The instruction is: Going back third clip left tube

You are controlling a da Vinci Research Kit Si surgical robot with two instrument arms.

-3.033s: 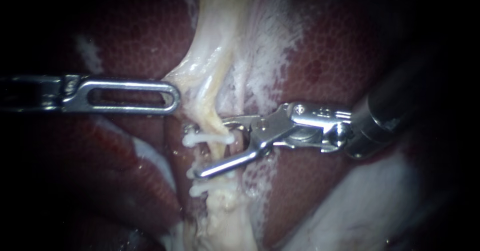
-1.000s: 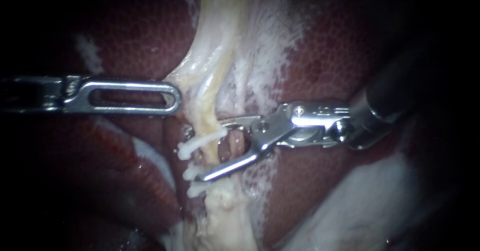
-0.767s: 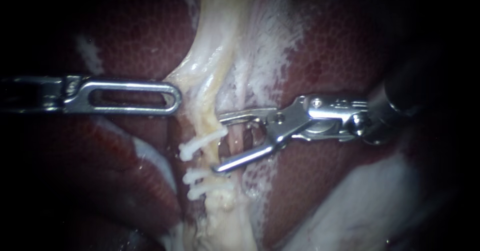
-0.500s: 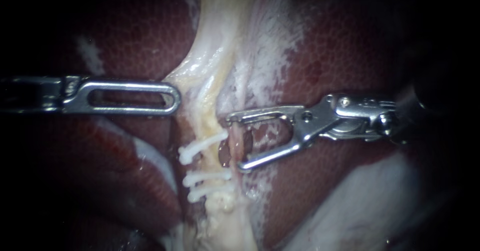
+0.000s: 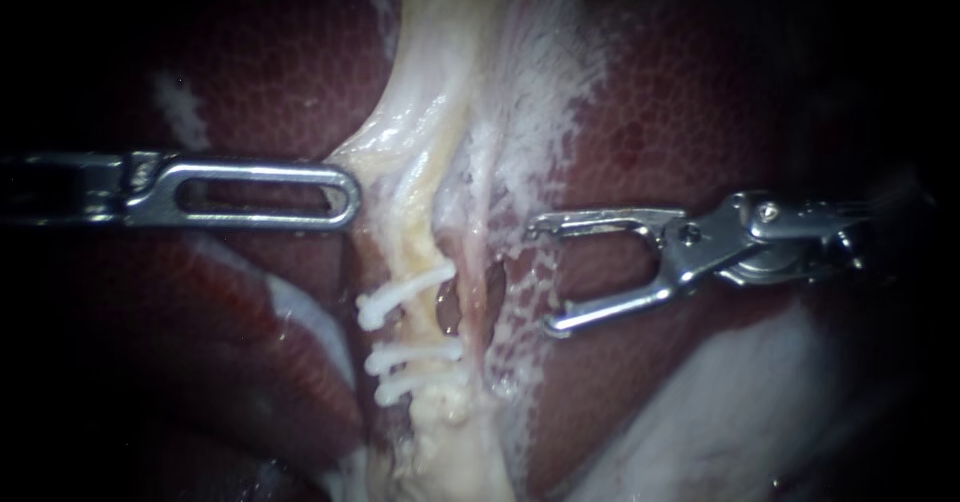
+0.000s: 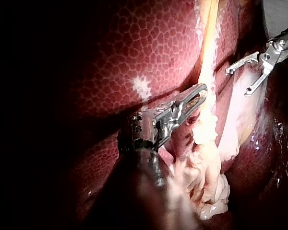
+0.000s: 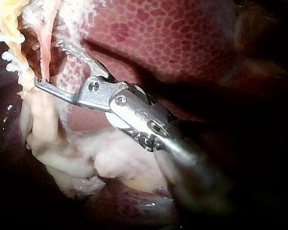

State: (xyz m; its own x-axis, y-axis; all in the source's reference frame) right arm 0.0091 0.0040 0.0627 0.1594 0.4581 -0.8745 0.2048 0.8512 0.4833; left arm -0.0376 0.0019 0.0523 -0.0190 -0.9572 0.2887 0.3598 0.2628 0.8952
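The pale yellow left tube [image 5: 412, 247] runs down the middle and carries three white clips: a tilted upper clip [image 5: 400, 297] and two lower clips [image 5: 412, 355] close together. A pinker right tube [image 5: 470, 262] lies beside it. My right instrument [image 5: 543, 279] stands to the right of both tubes, jaws wide open and empty, touching nothing. In the right wrist view its open jaws [image 7: 50, 64] sit just short of the clips [image 7: 10, 60]. My left instrument [image 5: 346, 194] has its slotted jaws shut on pale tissue [image 6: 207, 81] at the tube's left edge.
Dark red mottled liver [image 5: 680, 112] lies on both sides. White filmy tissue [image 5: 530, 132] spreads to the right of the tubes. A pale lumpy mass [image 6: 206, 163] hangs beneath the left instrument. My right instrument [image 6: 239, 81] shows beyond it in the left wrist view.
My right instrument has drawn back to the right off the left tube with its jaws open. The upper clip stays on the tube, now tilted. The left instrument has not moved.
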